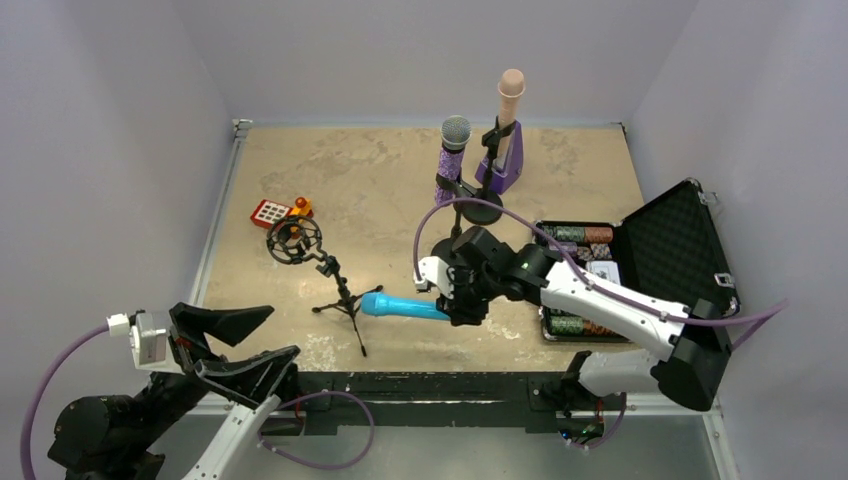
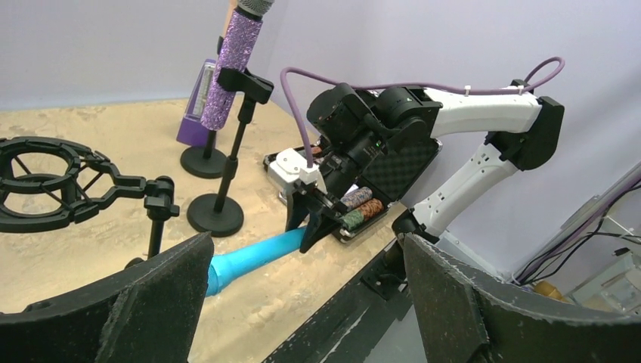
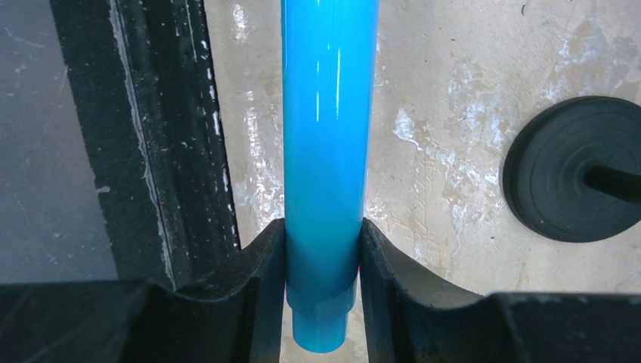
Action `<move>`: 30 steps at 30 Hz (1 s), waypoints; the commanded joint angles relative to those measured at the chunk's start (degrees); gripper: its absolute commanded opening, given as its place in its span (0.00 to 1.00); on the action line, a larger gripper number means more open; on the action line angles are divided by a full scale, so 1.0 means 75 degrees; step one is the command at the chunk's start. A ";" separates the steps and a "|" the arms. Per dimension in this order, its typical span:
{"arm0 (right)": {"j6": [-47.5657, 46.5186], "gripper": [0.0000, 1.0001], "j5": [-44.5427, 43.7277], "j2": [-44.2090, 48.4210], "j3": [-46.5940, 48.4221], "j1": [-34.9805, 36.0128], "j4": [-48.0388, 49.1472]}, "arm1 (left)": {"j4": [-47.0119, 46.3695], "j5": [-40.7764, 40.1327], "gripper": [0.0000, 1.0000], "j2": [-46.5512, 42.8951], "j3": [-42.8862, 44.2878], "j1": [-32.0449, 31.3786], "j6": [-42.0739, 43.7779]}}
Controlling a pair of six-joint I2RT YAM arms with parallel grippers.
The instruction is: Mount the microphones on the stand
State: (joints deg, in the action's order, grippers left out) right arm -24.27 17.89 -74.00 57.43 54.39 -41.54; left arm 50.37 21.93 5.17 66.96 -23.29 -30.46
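1. Gripper first: the left gripper sits nearer than the tripod stand and to its left, jaws flung wide, gripping nothing.
2. Behind the tripod stand, slightly left, a red keypad toy lies flat on the table.
3. The tripod stand carries a black ring-shaped shock mount at its top.
4. Just right of the tripod stand is the sky-blue microphone, lying across, head almost at the stand's legs.
5. Further right, the right gripper is clamped on that microphone's tail end, a finger pressed to each side of the barrel.
6. Back and right of the tripod stand, the glittery purple microphone is upright in a black clip.
7. Further right again, the pale pink microphone is upright in a second clip, with a purple metronome at its foot.
8. Far right of the tripod stand, an open black case shows rows of poker chips.
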 commanded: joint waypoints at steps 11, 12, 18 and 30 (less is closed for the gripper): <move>-0.0245 0.00 0.2069 0.1857 0.0050 -0.1482 -0.0517 | -0.1603 0.0569 0.99 0.0495 -0.0419 -0.0021 -0.0762; -0.0228 0.00 0.2151 0.1907 0.0069 -0.1531 -0.0536 | -0.1728 0.0613 0.99 0.0565 -0.0461 -0.0023 -0.0819; -0.0116 0.00 0.2525 0.2000 0.0586 -0.1910 -0.0720 | -0.2661 0.0836 0.99 0.0951 -0.0829 -0.0018 -0.1394; 0.1264 0.00 0.3590 0.1606 0.3565 -0.2636 -0.0631 | -0.4885 0.0622 0.99 0.2091 -0.1474 -0.0015 -0.2320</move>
State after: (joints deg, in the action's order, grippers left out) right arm -20.80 39.53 -60.16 77.43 34.92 -49.32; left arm 24.14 27.77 17.74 57.21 -23.29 -43.99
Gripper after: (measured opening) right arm 0.374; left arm 0.992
